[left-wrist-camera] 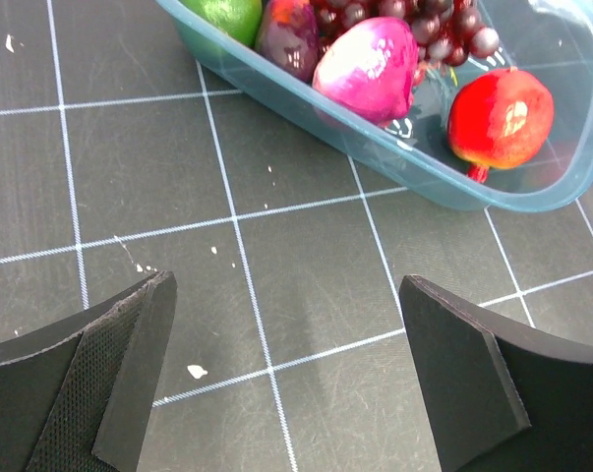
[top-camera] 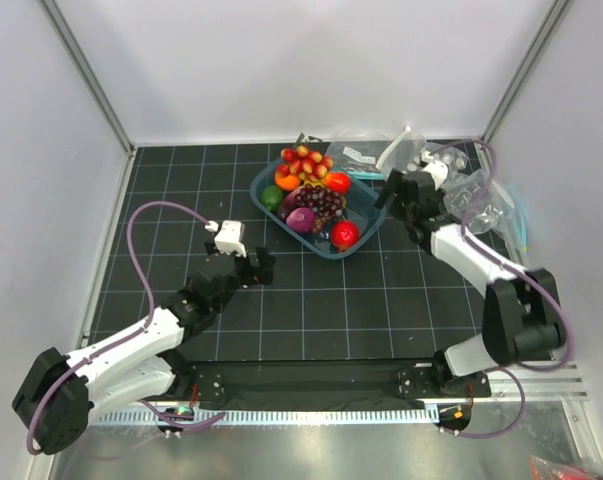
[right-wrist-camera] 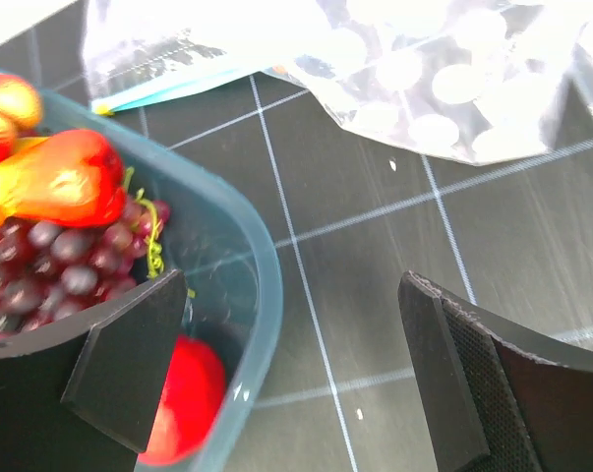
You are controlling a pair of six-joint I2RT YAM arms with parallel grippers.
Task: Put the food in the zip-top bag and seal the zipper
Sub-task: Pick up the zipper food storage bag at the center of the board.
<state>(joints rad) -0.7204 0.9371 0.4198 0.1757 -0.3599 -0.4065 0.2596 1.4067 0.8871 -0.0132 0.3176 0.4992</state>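
The food lies in a blue tray (top-camera: pixel 265 178): a red tomato (top-camera: pixel 345 234) at its near corner, a purple-pink onion (top-camera: pixel 301 219) and a dark grape bunch (top-camera: pixel 326 203). My left gripper (top-camera: pixel 256 265) hovers open over the mat just short of the tray; its wrist view shows the onion (left-wrist-camera: pixel 368 67), tomato (left-wrist-camera: pixel 500 116) and grapes (left-wrist-camera: pixel 444 25) ahead of the open gripper (left-wrist-camera: pixel 286 324). My right gripper (top-camera: pixel 393 195) is open and empty (right-wrist-camera: pixel 294 324), straddling the tray's right rim (right-wrist-camera: pixel 262 285) above the tomato (right-wrist-camera: pixel 183 398). The white-dotted zip-top bag (right-wrist-camera: pixel 444 79) lies beyond it. I cannot make out its zipper.
Other toy fruits fill the tray's far half, among them a green lime (top-camera: pixel 271 196) and an orange-red piece (right-wrist-camera: pixel 65 182). Plain clear bags (top-camera: pixel 484 205) are piled at the back right, one with a teal strip (right-wrist-camera: pixel 163 88). White walls close in the mat.
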